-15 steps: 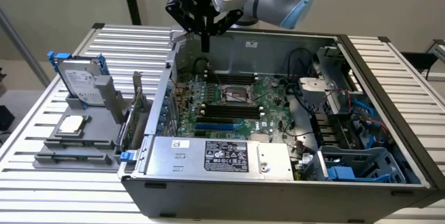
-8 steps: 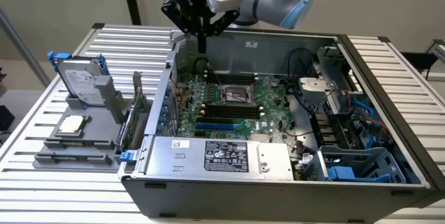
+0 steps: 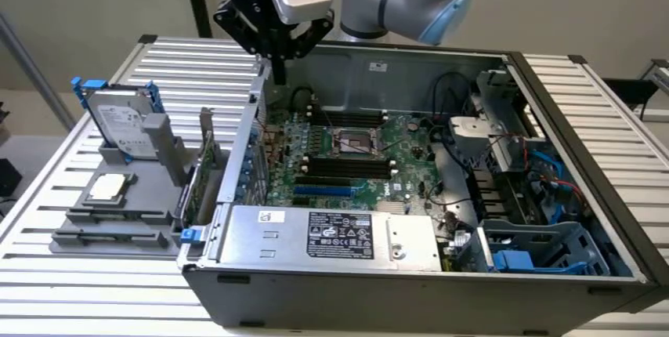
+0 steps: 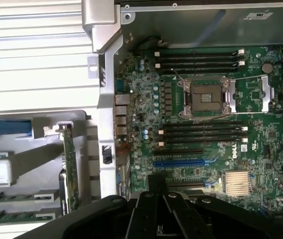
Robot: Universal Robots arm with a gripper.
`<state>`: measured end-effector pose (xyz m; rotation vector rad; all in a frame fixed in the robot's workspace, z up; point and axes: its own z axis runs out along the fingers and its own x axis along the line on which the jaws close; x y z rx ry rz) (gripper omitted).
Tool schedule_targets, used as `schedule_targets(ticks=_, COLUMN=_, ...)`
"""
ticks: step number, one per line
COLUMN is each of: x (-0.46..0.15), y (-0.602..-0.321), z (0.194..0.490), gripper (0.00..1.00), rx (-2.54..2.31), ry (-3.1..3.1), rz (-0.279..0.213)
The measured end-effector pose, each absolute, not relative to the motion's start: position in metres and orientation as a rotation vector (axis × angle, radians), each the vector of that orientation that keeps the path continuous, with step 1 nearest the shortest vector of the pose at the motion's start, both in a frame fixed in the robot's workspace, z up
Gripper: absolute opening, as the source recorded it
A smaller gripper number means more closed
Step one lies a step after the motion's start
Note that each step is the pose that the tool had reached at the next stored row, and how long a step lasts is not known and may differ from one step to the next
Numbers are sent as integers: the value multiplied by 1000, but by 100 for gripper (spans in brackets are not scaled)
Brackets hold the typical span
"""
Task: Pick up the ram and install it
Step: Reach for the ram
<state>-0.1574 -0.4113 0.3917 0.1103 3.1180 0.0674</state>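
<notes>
ROBOT ARM POISED OVER OPEN PC: the gripper (image 3: pixel 277 53) hangs above the far corner of an open computer case (image 3: pixel 418 306), at about eleven o'clock from the motherboard (image 3: pixel 361 153) in the exterior view — its claw drawn together and gripping nothing. The ram (image 4: pixel 17 215), a thin green stick, rests in a slot of the grey holder (image 3: pixel 78 213) on the slatted table (image 3: pixel 42 274). That is outside the case, at roughly eight o'clock from the board and well apart from the gripper. On the same holder a hard drive (image 3: pixel 117 121) stands upright and a square silver processor chip (image 3: pixel 108 186) lies flat — while a green expansion card (image 3: pixel 207 168) stands on edge just beside the case wall. Inside the case, long black memory slots (image 3: pixel 345 166) flank the processor socket (image 3: pixel 356 143).
</notes>
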Motion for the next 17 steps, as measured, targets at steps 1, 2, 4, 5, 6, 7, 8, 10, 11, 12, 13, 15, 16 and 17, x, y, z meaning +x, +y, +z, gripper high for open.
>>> schedule_targets(ticks=1, x=-162, y=-412, z=392, gripper=11, rx=110, ry=3118, rz=67)
schedule_targets(ticks=2, x=-166, y=-413, z=392, gripper=11, rx=110, ry=3118, rz=66)
schedule_targets(ticks=4, x=-174, y=-415, z=391, gripper=11, rx=110, ry=3118, rz=64)
schedule_targets(ticks=5, x=-179, y=-416, z=391, gripper=11, rx=110, ry=3118, rz=62)
schedule_targets(ticks=6, x=-183, y=-417, z=391, gripper=11, rx=110, ry=3118, rz=61)
schedule_targets(ticks=7, x=-188, y=-417, z=391, gripper=11, rx=110, ry=3118, rz=58)
schedule_targets(ticks=8, x=-192, y=-418, z=391, gripper=11, rx=110, ry=3118, rz=56)
schedule_targets(ticks=10, x=-199, y=-419, z=390, gripper=11, rx=110, ry=3118, rz=50)
schedule_targets(ticks=11, x=-203, y=-420, z=390, gripper=11, rx=110, ry=3118, rz=47)
schedule_targets(ticks=12, x=-207, y=-420, z=390, gripper=11, rx=110, ry=3118, rz=43)
schedule_targets(ticks=13, x=-211, y=-421, z=390, gripper=11, rx=110, ry=3118, rz=39)
schedule_targets(ticks=15, x=-218, y=-422, z=389, gripper=11, rx=110, ry=3118, rz=32)
schedule_targets(ticks=16, x=-221, y=-423, z=389, gripper=11, rx=110, ry=3118, rz=28)
schedule_targets(ticks=17, x=-224, y=-423, z=389, gripper=11, rx=110, ry=3118, rz=23)
